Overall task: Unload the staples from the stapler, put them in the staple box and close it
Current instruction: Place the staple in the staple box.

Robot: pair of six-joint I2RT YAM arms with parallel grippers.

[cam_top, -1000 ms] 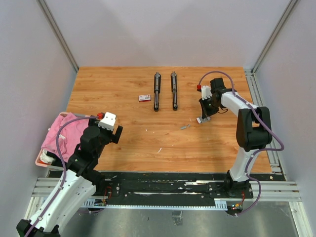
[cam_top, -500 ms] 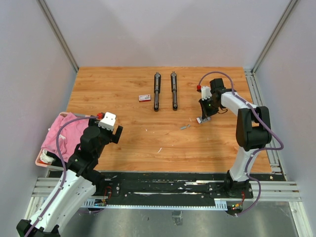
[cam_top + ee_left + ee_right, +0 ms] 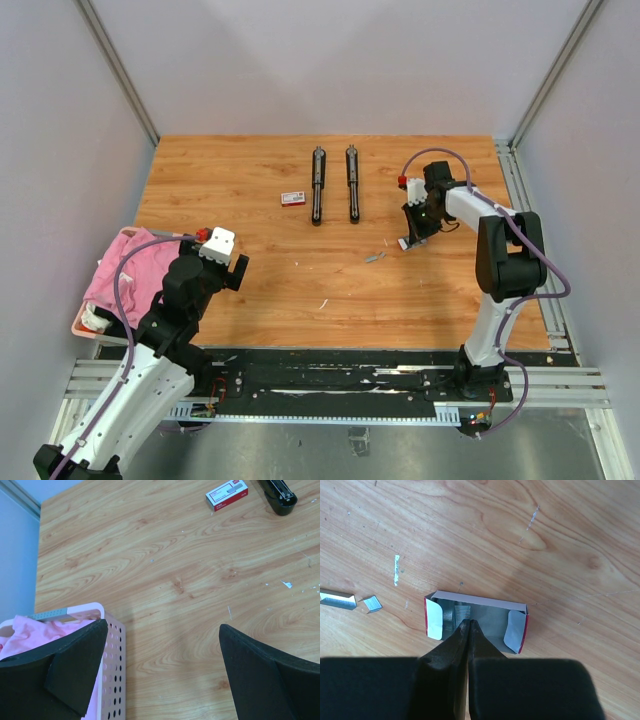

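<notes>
Directly under the right jaws, pressed together with nothing visibly pinched: open cardboard tray [image 3: 514, 630]. Left of the tips, loose staples [image 3: 337, 599] on the surface [image 3: 570, 540]. Probably best: lift straight, avoid dragging tray. Elsewhere, left jaws spread, idle.

Wood table [image 3: 250, 260] w/ 2 small boxes, a basket & a cloth.
Closed red-&-white box [image 3: 293, 198] lies flat at far-centre, label side up. 2nd box [image 3: 480, 600], same colours, sits well apart to the right, open on top, white end flaps folded in, silvery inside. Pink perforated plastic basket [image 3: 114, 645] at near-left corner, w/ pink cloth [image 3: 130, 265] heaped in it & bulging over the rim. Plain grey walls [image 3: 350, 60] on left, far & right sides. Alu struts [image 3: 115, 65] run up the far corners, slotted rail [image 3: 520, 190] runs along right edge. Black plate [image 3: 330, 380] spans the near edge, w/ pale scuffs on it.
</notes>
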